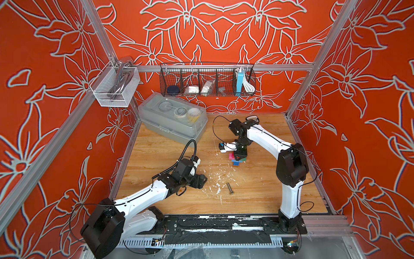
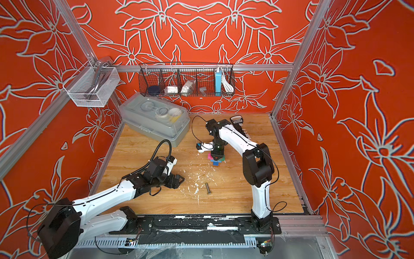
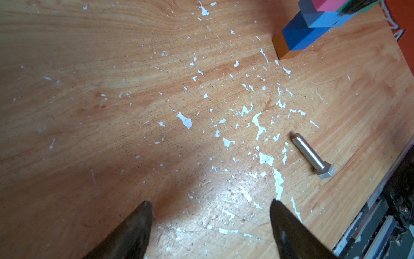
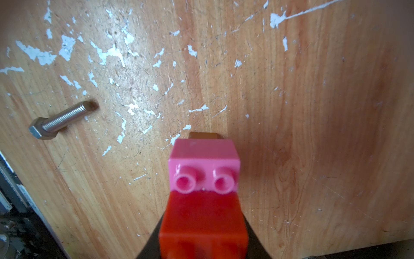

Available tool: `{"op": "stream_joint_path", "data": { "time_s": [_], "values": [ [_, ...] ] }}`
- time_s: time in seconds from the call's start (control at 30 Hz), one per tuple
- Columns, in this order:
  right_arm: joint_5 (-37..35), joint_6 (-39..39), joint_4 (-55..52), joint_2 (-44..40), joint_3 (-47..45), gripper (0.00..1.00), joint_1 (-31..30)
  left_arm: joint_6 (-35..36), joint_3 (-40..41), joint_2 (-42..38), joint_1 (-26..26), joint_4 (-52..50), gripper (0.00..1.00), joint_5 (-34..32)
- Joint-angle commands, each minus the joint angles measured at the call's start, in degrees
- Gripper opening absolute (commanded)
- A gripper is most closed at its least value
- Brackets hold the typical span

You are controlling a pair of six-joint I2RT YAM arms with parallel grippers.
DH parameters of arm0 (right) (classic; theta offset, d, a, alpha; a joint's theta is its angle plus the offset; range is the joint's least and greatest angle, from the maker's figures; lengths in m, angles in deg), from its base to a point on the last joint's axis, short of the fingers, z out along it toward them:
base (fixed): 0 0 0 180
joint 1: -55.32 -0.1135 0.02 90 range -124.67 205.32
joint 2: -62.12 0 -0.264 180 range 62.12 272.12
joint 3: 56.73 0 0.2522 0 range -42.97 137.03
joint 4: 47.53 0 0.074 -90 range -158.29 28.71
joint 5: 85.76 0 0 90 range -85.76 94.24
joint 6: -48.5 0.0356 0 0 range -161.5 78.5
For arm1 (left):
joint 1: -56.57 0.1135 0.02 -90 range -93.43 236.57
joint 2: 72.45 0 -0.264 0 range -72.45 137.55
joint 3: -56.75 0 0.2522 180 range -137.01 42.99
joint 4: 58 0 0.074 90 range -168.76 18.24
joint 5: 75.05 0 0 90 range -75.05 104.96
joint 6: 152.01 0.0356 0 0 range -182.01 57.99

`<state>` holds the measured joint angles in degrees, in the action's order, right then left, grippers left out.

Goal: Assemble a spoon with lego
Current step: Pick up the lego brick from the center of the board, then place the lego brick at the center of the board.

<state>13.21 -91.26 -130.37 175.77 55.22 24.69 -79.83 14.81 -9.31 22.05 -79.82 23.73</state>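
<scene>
left gripper (image 3: 210, 204): nearest the base rail, above the table, jaws spread wide with nothing between them.
table (image 1: 156, 157): wood-grain board, flecked with white chips around the middle.
bolt (image 1: 230, 188): grey metal, lying flat among the chips, between the left gripper and the spoon, touching neither.
spoon (image 1: 235, 162): held upright just past the bolt, near the middle. Its brown tip and blue stem point down toward the table. The head shows light blue, pink, green and red bricks.
right gripper (image 1: 240, 155): pointing down onto the spoon's head, jaws pressed against both sides of the red brick (image 4: 203, 215). The pink brick (image 4: 204, 161) sits just ahead of them, studs facing the wrist camera.
plastic box (image 1: 172, 121): grey, lidded, at the far left corner of the table.
wire basket (image 1: 207, 78): black, hung on the back wall, divided into compartments holding small items.
</scene>
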Motion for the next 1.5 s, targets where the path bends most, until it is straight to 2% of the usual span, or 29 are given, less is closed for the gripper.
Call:
{"op": "stream_joint_path", "data": {
  "time_s": [0.0, 0.13, 0.27, 0.5, 0.6, 0.7, 0.8, 0.97, 1.1, 1.2, 1.33, 1.47],
  "values": [
    [1.16, 2.14, -3.85, -0.84, 3.05, 0.18, -0.1, 0.86, -1.69, -0.47, -0.24, -0.52, 0.81, -0.52],
    [7.73, 8.05, -6.73, -2.68, 7.15, 0.17, 2.05, 0.69, -2.52, -0.63, -0.27, -1.4, 0.81, -0.04],
    [16.22, 16.59, -5.18, -6.62, 6.84, 0.16, 6.1, 0.34, -3.22, -1.56, -0.19, -2.28, 0.81, 0.84],
    [35.64, 30.13, -0.82, -12.63, -1.43, 0.15, 15.07, 2.17, -6.83, -3.52, 0.32, -8.52, 0.82, 1.6],
    [45.02, 35.92, 5.38, -15.26, -8.15, 0.17, 17.42, 2.09, -8.1, -4.95, 1.88, -9.71, 0.82, 3.43],
    [53.79, 48.48, 23.41, -19.94, -20.36, 0.18, 18.84, 2.75, -9.58, -5.46, 3.22, -11.0, 0.82, 4.74],
    [58.43, 63.11, 45.79, -22.96, -32.12, 0.18, 18.97, 3.32, -11.28, -5.09, 4.41, -12.85, 0.82, 5.96],
    [57.47, 77.98, 68.49, -20.56, -42.44, 0.16, 19.38, 3.06, -11.41, -5.69, 5.34, -13.57, 0.82, 6.97],
    [56.42, 96.29, 96.1, -15.9, -50.97, 0.17, 19.51, 2.28, -11.62, -5.14, 5.41, -13.48, 0.81, 7.07],
    [57.68, 102.36, 106.25, -11.73, -52.55, 0.17, 19.63, 2.18, -12.1, -4.63, 5.46, -13.48, 0.81, 7.01],
    [59.75, 106.77, 114.64, -6.79, -53.05, 0.17, 19.64, 2.37, -12.53, -3.74, 5.52, -13.65, 0.82, 6.82],
    [61.57, 115.7, 129.09, -0.54, -53.56, 0.17, 19.61, 2.01, -12.45, -3.32, 5.52, -13.39, 0.82, 6.61]
  ]
}}
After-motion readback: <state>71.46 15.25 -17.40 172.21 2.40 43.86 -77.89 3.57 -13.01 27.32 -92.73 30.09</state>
